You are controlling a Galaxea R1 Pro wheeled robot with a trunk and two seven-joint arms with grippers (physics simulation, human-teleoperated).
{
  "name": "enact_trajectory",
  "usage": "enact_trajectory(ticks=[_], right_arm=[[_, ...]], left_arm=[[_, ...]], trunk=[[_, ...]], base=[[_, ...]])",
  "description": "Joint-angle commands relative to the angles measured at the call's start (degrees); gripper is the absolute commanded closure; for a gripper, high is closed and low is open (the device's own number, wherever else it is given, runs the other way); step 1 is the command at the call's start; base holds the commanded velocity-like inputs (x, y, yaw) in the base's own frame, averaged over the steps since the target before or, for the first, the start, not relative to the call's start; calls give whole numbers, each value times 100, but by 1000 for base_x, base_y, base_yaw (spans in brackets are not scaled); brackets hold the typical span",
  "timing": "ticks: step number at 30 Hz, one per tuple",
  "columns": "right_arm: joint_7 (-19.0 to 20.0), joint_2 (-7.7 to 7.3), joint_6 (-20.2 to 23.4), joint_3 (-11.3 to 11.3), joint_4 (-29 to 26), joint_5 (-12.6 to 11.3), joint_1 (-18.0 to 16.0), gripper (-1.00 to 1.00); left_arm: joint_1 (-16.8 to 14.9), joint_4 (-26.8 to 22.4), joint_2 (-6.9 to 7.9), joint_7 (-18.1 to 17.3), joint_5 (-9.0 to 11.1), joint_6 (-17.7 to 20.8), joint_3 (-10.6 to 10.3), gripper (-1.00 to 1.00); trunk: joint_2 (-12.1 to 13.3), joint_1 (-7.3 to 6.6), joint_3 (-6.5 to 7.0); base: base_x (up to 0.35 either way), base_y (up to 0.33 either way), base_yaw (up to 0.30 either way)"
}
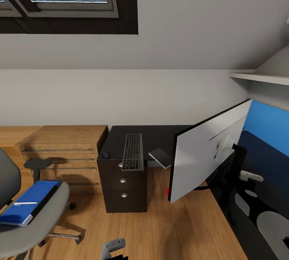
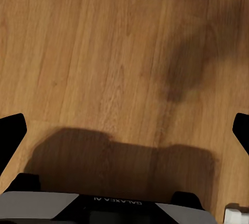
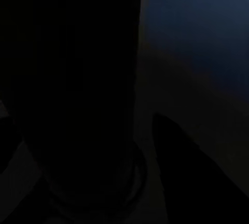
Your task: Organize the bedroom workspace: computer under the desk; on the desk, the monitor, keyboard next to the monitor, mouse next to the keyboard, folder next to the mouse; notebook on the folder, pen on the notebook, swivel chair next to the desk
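Left gripper [image 2: 124, 130] is hanging spread over floor; right's grip, I cannot tell. Keyboard [image 1: 133, 151] is lying lengthwise near-to-far; monitor [image 1: 206, 153] is tilting.

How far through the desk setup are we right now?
Early. The keyboard already lies on the desk. In hand: the monitor is tilted and lifted by the desk's blue-backed side; in the right wrist view something dark is close in front of the camera, so the grip is unclear. Left: the folder still lies on the swivel chair, which stands away from the desk.
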Motion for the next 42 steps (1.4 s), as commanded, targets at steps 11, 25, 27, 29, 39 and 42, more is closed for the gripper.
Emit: enact_trajectory(ticks=[11, 25, 27, 29, 39, 42], right_arm=[[-21, 0, -8, 73, -1, -58, -2, 100], [-18, -6, -8, 66, 0, -59, -2, 100], [-19, -8, -8, 69, 3, -57, -2, 100], [-20, -8, -8, 73, 5, -56, -2, 100], [-20, -5, -8, 73, 5, -56, -2, 100], [-22, -2, -8, 73, 5, -56, -2, 100]], left_arm=[[-2, -9, 0, 55, 61, 12, -5, -100], [-2, 28, 0, 55, 67, 13, -7, -100], [-2, 97, 0, 55, 62, 13, -12, -100], [-2, 122, 0, 55, 62, 13, -14, -100], [-2, 123, 0, 56, 65, 11, -11, -100], [-2, 123, -6, 59, 61, 5, -14, -100]], trunk=[[-3, 0, -5], [-3, 0, -5], [-3, 0, -5], [-3, 0, -5], [-3, 0, -5], [-3, 0, -5]], base=[[0, 0, 0], [-1, 0, 0], [-198, 0, 0], [-329, 0, 0], [-335, 0, 0], [-335, 0, 0]])
